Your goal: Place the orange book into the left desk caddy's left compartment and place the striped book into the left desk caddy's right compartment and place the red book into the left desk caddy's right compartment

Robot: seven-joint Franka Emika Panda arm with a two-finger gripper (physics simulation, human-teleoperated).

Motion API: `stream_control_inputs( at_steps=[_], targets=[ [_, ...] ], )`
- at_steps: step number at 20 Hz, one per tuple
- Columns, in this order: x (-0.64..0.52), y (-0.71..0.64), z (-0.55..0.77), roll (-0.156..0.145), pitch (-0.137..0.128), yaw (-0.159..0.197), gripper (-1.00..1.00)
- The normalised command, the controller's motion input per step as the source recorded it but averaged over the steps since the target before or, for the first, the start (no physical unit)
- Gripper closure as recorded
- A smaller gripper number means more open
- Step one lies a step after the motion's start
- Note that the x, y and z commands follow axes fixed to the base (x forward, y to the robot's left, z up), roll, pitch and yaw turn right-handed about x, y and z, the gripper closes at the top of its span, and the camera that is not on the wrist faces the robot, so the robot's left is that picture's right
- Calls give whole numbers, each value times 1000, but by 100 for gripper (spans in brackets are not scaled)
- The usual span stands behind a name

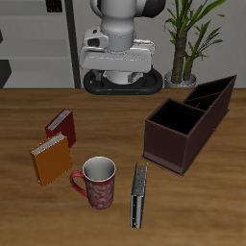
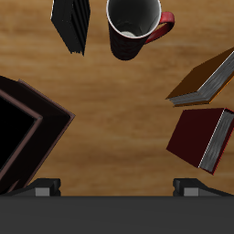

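The orange book [image 1: 51, 159] stands upright on the table's left side, beside the darker red book [image 1: 61, 125], which lies farther back. The thin striped book [image 1: 139, 195] lies near the front edge beside a mug. The desk caddy [image 1: 181, 146] on the right is a dark brown box; its right compartment [image 1: 173, 119] is the low wide section and its left compartment [image 1: 213, 95] has tall slanted walls. My gripper [image 1: 120, 85] hangs high at the table's back, open and empty. The wrist view shows the gripper [image 2: 119, 188], orange book [image 2: 206, 78], red book [image 2: 201, 137], striped book [image 2: 71, 23] and caddy [image 2: 50, 117].
A red patterned mug [image 1: 98, 183] stands between the orange book and the striped book; it also shows in the wrist view [image 2: 135, 23]. A potted plant [image 1: 187, 38] stands behind the caddy at the table's back.
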Motion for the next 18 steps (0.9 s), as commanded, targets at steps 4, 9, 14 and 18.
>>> stream_control_inputs(
  at_steps=[4,9,14,18],
  targets=[
    [230,-495,83,-5,-6,-30,-100],
    [248,-556,45,-11,-26,-19,-100],
    [354,-869,-43,-101,-46,-43,-100],
    [247,-600,-29,-84,-2,-50,-100]
  ],
)
